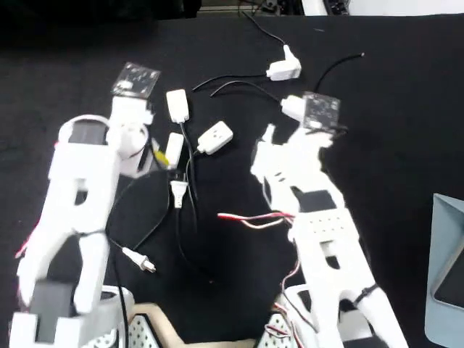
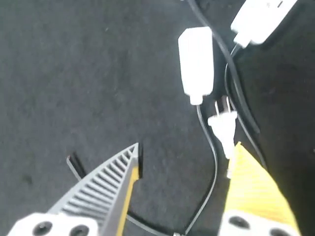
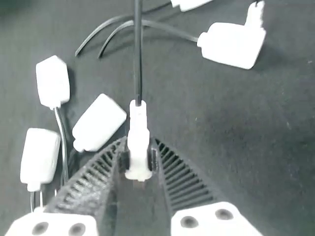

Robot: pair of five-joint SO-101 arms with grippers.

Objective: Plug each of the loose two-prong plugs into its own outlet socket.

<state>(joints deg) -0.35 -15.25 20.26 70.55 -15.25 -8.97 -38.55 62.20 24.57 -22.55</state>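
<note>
"Across the black bench (image 1: 65, 43), how much of the plugging was done?" the desk asked.

"Two plugs already sat in outlet blocks toward the far side. My right pincer (image 3: 138, 146) was pinched on a white plug (image 3: 138, 118), its black cord (image 3: 137, 49) running straight out from the fingertips; I could not make out its prongs. My left pincer (image 2: 187, 147) stood spread and empty. A second two-prong plug (image 2: 222, 125) lay just beside its yellow finger (image 2: 251, 187), prongs bare, pointed at a socket block (image 2: 197, 59) but short of it. A third plug (image 1: 143, 262) lay loose by my left arm's lower link, well apart from any socket."

"So what was left?"

"By my reckoning, more than half: three plugs to seat, and only one of them in a grip. The sockets were close at hand, at least. A far socket block (image 1: 177, 105) and a tilted socket block (image 1: 215, 136) sat bunched between my two arms."

"And room to work?"

"Tight in the middle, where thin cords (image 2: 215, 164) wound among the blocks and plugs. The red-and-white wires (image 1: 254, 217) off my right arm lay across the gap, so a careless sweep could have dragged something. A white adapter block (image 1: 284, 69) lay toward the bench's far side. Open bench stretched at the far left and to the right of my right arm, as far as a pale grey box (image 1: 449, 268) at the bench's right side."
</note>
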